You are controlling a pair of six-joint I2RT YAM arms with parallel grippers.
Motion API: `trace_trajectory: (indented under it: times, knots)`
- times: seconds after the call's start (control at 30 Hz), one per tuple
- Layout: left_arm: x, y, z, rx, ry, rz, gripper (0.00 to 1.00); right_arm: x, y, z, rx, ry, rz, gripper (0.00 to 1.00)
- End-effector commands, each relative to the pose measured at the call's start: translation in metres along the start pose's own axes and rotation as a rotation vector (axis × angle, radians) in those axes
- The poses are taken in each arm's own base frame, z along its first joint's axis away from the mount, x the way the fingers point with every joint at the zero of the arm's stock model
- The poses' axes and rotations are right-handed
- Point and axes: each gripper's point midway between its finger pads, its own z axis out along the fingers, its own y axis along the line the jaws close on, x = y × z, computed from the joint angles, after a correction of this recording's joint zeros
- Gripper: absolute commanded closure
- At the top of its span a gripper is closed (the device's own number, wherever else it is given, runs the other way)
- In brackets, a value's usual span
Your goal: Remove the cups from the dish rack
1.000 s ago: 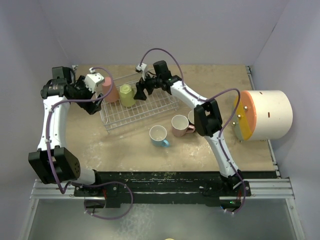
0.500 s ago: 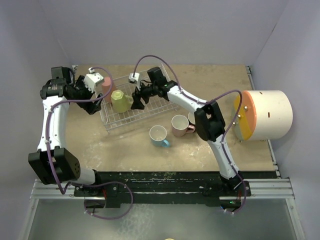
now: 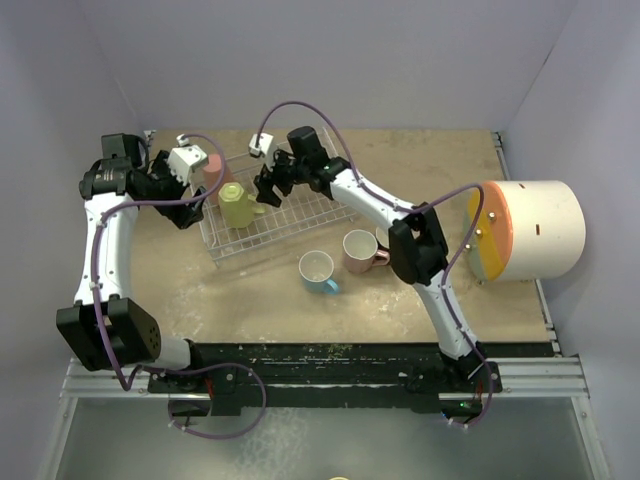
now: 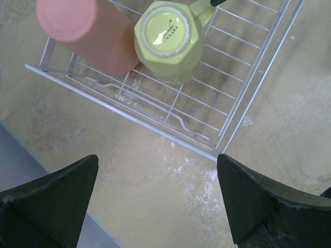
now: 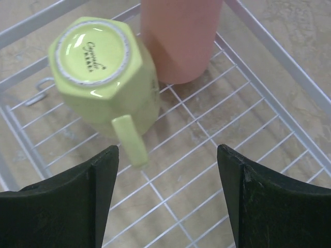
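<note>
The white wire dish rack [image 3: 290,218] holds two upside-down cups: a yellow-green cup [image 3: 238,205] and a coral-red cup [image 3: 214,172] at its left end. In the right wrist view the yellow-green cup [image 5: 101,72] has its handle [image 5: 129,139] pointing toward my open right gripper [image 5: 168,191], which hovers over the rack's wires [image 5: 207,170] just right of the handle and holds nothing. The coral-red cup [image 5: 178,39] stands behind it. My left gripper [image 4: 158,201] is wide open above bare table outside the rack's corner [image 4: 222,152].
A light blue cup [image 3: 318,270] and a light pink cup [image 3: 360,250] stand upright on the table in front of the rack. A big cream cylinder with an orange-yellow face [image 3: 525,230] lies at the right. White walls close in on three sides.
My right gripper has swung left along the rack. The yellow-green cup has shifted left and toward the front. The left arm has stayed still.
</note>
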Motion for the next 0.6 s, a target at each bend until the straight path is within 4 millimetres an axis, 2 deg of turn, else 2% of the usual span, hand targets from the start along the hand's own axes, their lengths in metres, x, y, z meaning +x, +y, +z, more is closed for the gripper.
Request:
trace_trajectory:
  times: [0.0,0.17,0.4,0.5,0.57]
  knots:
    - [-0.018,0.0,-0.013,-0.013,-0.069,0.034,0.01,-0.011,0.0,0.014,0.035,-0.001,-0.063,0.21]
    - [-0.025,-0.006,-0.018,0.018,-0.1,0.019,0.01,-0.001,0.018,0.028,-0.021,0.01,-0.073,0.22]
    - [-0.034,-0.013,-0.022,0.038,-0.151,0.024,0.01,-0.004,0.019,0.042,0.0,-0.001,-0.064,0.28]
    - [-0.037,-0.018,-0.025,0.032,-0.18,0.06,0.01,-0.005,0.018,0.048,0.037,-0.003,-0.062,0.4]
    - [-0.038,-0.025,-0.03,0.039,-0.2,0.1,0.01,-0.007,0.018,0.049,0.043,-0.005,-0.045,0.61]
